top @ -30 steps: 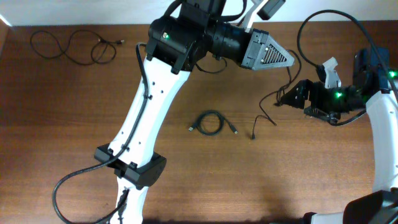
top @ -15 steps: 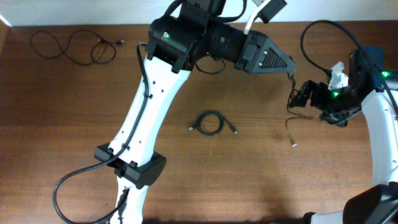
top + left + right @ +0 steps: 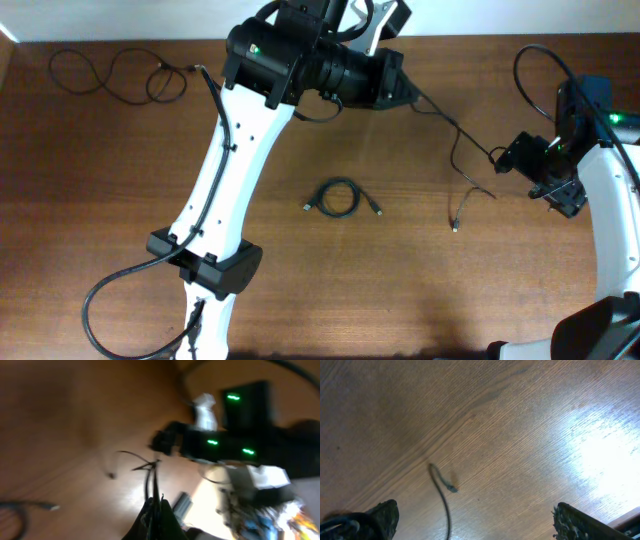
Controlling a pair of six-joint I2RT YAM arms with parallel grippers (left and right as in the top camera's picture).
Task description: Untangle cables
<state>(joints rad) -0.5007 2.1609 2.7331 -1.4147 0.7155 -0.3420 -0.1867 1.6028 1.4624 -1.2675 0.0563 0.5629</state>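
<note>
Arms stand well apart over the table [image 3: 120,230]. The left arm [image 3: 235,170] rises from the near edge and turns right at the far side. The left gripper [image 3: 406,92] has its fingers pressed fully together on one thin cable [image 3: 455,135]; the left wrist view, though blurred, shows the strand leaving the closed tips. This cable runs right toward the right gripper [image 3: 508,158] and its plug end hangs down near the wood. The right arm [image 3: 610,210] comes from the right edge, and its fingers [image 3: 380,516] are spread as wide as they go and hold nothing. A coiled cable [image 3: 338,197] lies at the centre and a wavy cable [image 3: 115,75] in the far left corner. The table is brown wood, and a white strip [image 3: 120,20] runs along its far edge.
</note>
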